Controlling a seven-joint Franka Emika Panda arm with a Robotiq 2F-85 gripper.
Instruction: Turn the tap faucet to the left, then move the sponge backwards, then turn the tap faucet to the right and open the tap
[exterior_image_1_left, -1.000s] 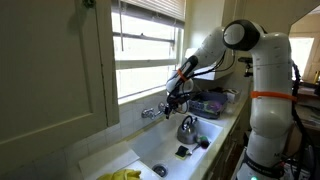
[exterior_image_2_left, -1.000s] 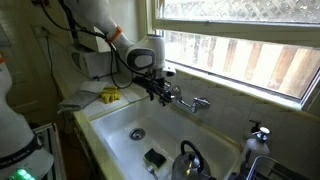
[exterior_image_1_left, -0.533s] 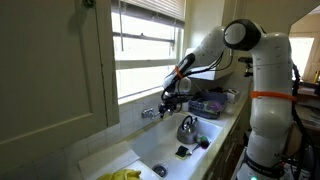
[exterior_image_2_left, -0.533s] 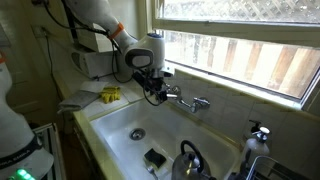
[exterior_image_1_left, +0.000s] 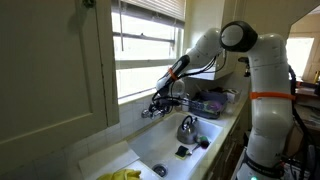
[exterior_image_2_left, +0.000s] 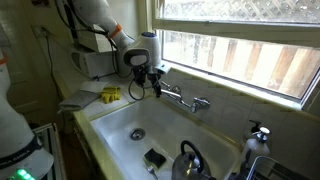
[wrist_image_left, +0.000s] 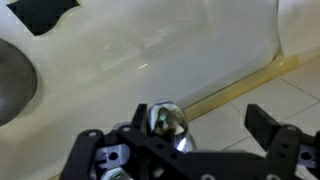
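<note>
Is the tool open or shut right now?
Open. In the wrist view the tool has its fingers spread wide, the chrome tap knob between them with a gap only on the right.

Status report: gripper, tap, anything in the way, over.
Gripper open, fingers either side of chrome tap knob. Faucet spout angled out over sink. Kettle low in basin, not blocking.

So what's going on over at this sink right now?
A robot arm has brought its claw to the wall end of the tap at the back of the sink. In the wrist view the claw is open, with a shiny chrome knob between its fingers but not squeezed. A kettle stands in the basin, untouched.
</note>
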